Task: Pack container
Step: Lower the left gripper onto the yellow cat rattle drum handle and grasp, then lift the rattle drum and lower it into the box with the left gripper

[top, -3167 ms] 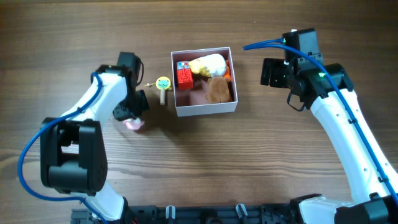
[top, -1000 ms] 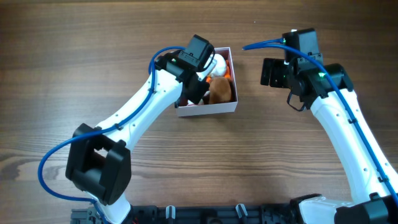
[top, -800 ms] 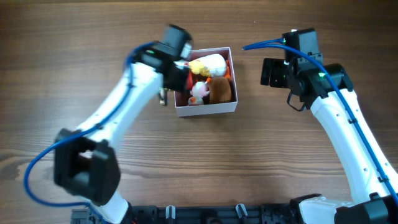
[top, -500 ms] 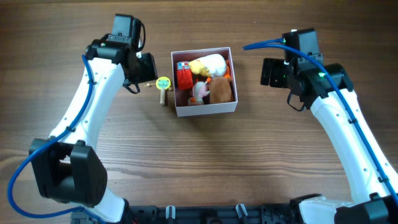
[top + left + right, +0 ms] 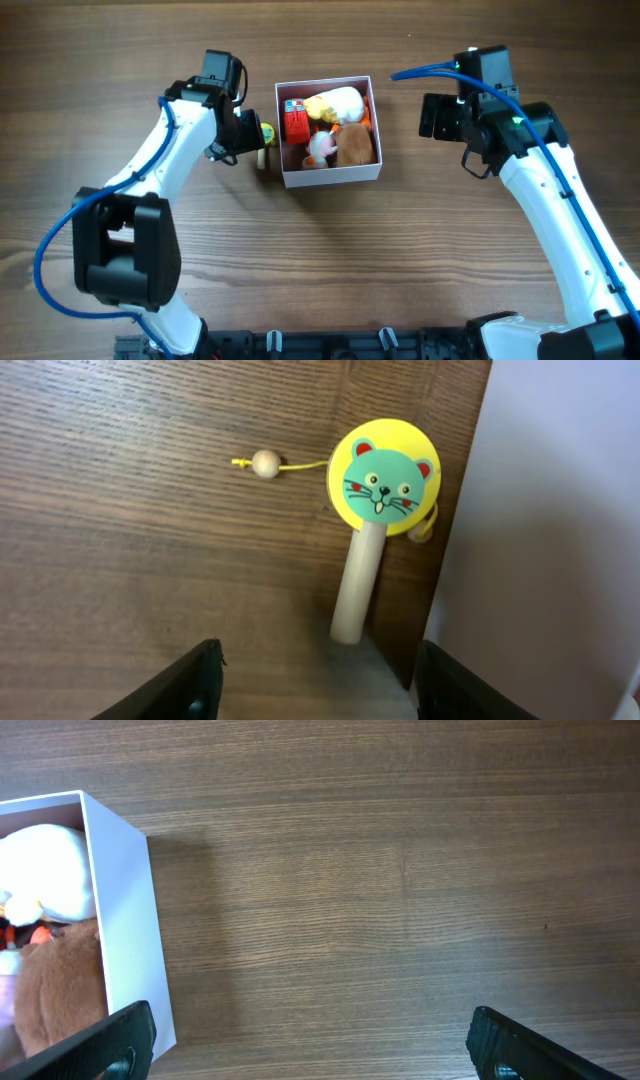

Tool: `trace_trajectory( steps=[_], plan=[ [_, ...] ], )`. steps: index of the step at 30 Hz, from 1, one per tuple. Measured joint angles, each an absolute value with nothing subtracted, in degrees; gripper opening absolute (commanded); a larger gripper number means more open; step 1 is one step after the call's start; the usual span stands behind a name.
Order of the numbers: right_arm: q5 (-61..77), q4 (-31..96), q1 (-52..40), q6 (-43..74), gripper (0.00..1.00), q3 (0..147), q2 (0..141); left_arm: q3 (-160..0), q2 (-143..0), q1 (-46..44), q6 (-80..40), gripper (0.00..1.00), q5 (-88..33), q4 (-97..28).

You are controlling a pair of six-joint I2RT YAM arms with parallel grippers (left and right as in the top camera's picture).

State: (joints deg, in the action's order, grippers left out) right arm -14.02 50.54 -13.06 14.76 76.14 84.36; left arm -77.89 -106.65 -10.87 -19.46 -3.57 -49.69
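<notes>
The container [image 5: 335,174] is a white-walled square box at mid table, its side wall [image 5: 560,560] filling the right of the left wrist view. Inside lie a red block toy [image 5: 295,122], a white and yellow plush [image 5: 337,102], a brown plush [image 5: 352,145] and a small pink toy [image 5: 318,148]. A wooden rattle with a yellow cat-face disc [image 5: 383,480] and handle [image 5: 358,585] lies on the table against the box's left wall. My left gripper [image 5: 320,695] hovers open just short of the handle's end, holding nothing. My right gripper [image 5: 312,1050] hangs open, right of the box.
A small wooden bead on a yellow string [image 5: 265,462] trails left from the rattle. The box's right wall [image 5: 125,920] and the plush toys [image 5: 45,870] show at the left of the right wrist view. Bare wooden table [image 5: 400,260] lies in front.
The pink toy, earlier on the table by my left gripper, now lies in the box. The left arm swung out left, then came over the rattle, jaws widening. The right arm stayed still.
</notes>
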Motion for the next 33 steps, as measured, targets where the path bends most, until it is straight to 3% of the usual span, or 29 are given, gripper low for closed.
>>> trace_trajectory(
  steps=[10, 25, 33],
  plan=[
    [-14.0, 50.5, -13.1, 14.7, 0.99, 76.1, 84.4, -77.8, -112.6, -11.2, -19.4, 0.64, -3.6, -48.2],
    [-14.0, 50.5, -13.1, 14.7, 1.0, 76.1, 84.4, -77.2, -114.6, -13.8, -19.4, 0.61, -3.5, -46.1],
    [-14.0, 50.5, -13.1, 14.8, 1.0, 76.1, 84.4, -76.3, -114.7, -15.3, -19.4, 0.48, -1.3, -44.5]
  ],
)
